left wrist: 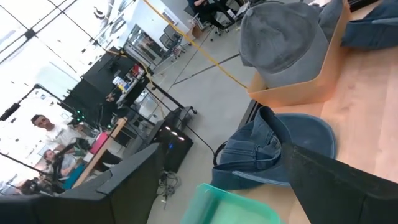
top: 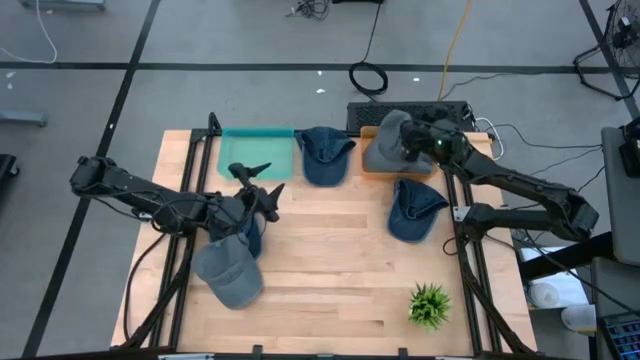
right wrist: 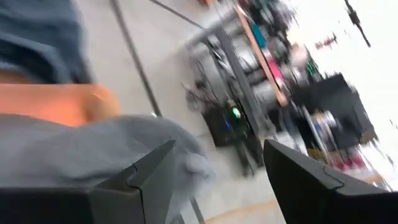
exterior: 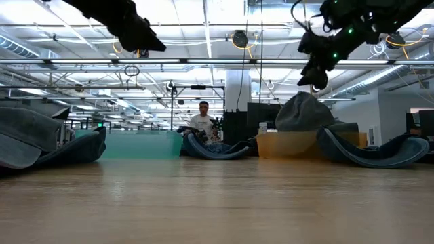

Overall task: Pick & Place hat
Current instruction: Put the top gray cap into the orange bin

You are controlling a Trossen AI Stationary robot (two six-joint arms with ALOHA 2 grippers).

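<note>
The left gripper [top: 268, 192] hangs above the desk [top: 330, 280] toward its left edge, fingers spread wide and holding nothing. Two hats lie just beside and below it: a dark blue hat [top: 250, 232] partly under the arm, and a grey hat [top: 229, 276] nearer the front-left corner, its brim pointing toward the front edge. Both lie nearer this arm than the right one, so the next pick appears to fall to the left arm.

At the rear edge a green bin [top: 255, 152] stands with a blue hat [top: 324, 154] just beside it. Further right, an orange bin [left wrist: 311, 81] carries a grey cap [top: 388, 140], crown up.

The right gripper [top: 425, 140] hovers directly above that cap, fingers parted and clear of the fabric; the placement looks complete. Another blue hat [top: 415, 208] lies on the wood near the right edge, with a small green plant [top: 430, 305] at the front-right corner. A person [exterior: 201, 122] sits in the room beyond.
</note>
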